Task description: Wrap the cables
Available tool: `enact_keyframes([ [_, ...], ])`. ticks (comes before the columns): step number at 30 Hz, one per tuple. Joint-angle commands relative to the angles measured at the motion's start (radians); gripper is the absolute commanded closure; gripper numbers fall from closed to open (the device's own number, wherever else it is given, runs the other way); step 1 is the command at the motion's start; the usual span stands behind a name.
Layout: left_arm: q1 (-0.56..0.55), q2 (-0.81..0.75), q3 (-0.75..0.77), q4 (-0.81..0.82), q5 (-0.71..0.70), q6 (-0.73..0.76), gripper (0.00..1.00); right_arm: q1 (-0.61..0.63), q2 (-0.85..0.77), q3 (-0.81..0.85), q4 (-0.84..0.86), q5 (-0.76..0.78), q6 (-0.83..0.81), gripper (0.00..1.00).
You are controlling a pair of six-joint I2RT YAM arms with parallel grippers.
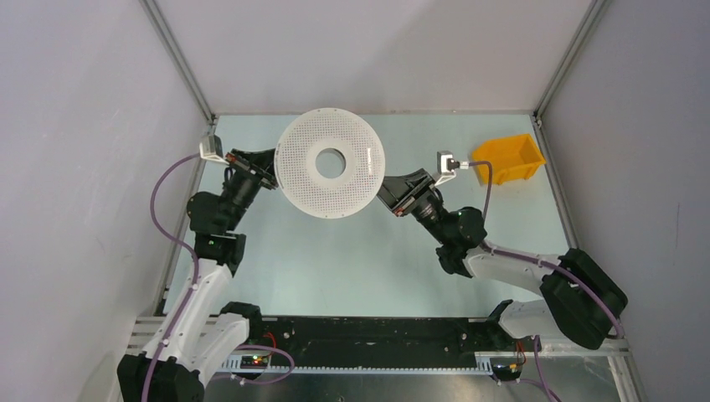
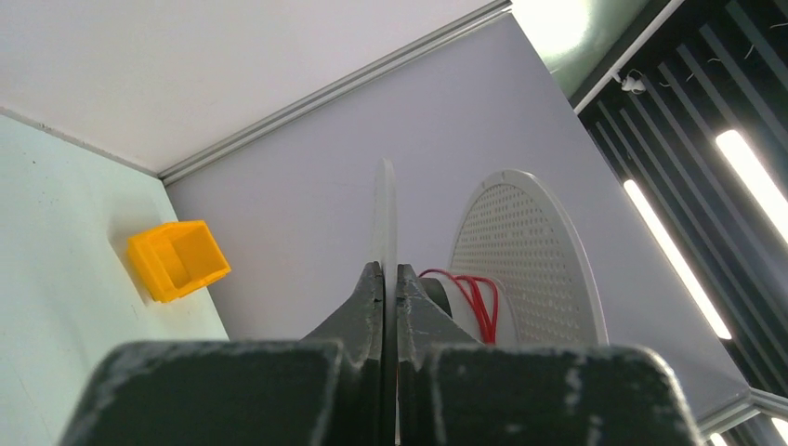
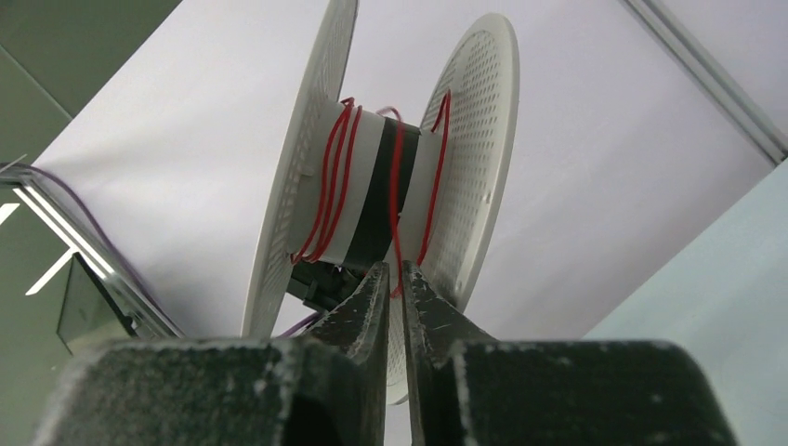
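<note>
A pale perforated spool (image 1: pixel 352 180) hangs above the table between both arms. My left gripper (image 2: pixel 390 269) is shut on the rim of one spool flange (image 2: pixel 385 214); the other flange (image 2: pixel 525 251) stands beside it. Thin red cable (image 3: pixel 334 177) lies in loose turns around the spool's core (image 3: pixel 372 195); a few turns also show in the left wrist view as cable (image 2: pixel 479 302). My right gripper (image 3: pixel 395 268) sits just under the core, its jaws a narrow gap apart, wider than the wire. One strand of the cable runs down between the fingertips. From above, the left gripper (image 1: pixel 270 172) and right gripper (image 1: pixel 383 191) flank the spool.
A yellow bin (image 1: pixel 508 157) stands at the table's far right, also visible as the bin (image 2: pixel 177 258) in the left wrist view. Grey walls with aluminium rails enclose the pale green table (image 1: pixel 352 260). Purple arm cables trail along both arms.
</note>
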Motion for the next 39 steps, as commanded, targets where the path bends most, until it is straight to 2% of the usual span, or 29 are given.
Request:
enact_keyframes([
  [1, -0.007, -0.012, 0.009, 0.103, -0.002, -0.050, 1.00, -0.007, -0.063, -0.005, -0.145, 0.042, -0.051, 0.85],
  [7, -0.006, -0.003, -0.010, 0.101, -0.007, -0.039, 1.00, -0.012, -0.122, -0.011, -0.229, 0.048, -0.054, 0.76],
  [15, -0.002, 0.006, -0.018, 0.101, -0.006, -0.022, 1.00, -0.025, -0.198, -0.038, -0.288, 0.033, -0.060, 0.76],
  [20, 0.007, 0.016, -0.027, 0.100, -0.001, -0.012, 1.00, -0.034, -0.306, -0.040, -0.517, 0.082, -0.107, 0.69],
  [24, 0.007, 0.026, -0.037, 0.100, 0.002, 0.003, 1.00, -0.051, -0.406, -0.047, -0.600, 0.091, -0.130, 0.64],
  [32, 0.007, 0.076, -0.037, 0.098, 0.063, 0.044, 1.00, -0.107, -0.466, -0.049, -0.567, -0.046, -0.087, 0.41],
  [39, 0.007, 0.093, -0.045, 0.098, 0.092, 0.066, 1.00, -0.122, -0.397, -0.018, -0.563, -0.111, -0.024, 0.38],
])
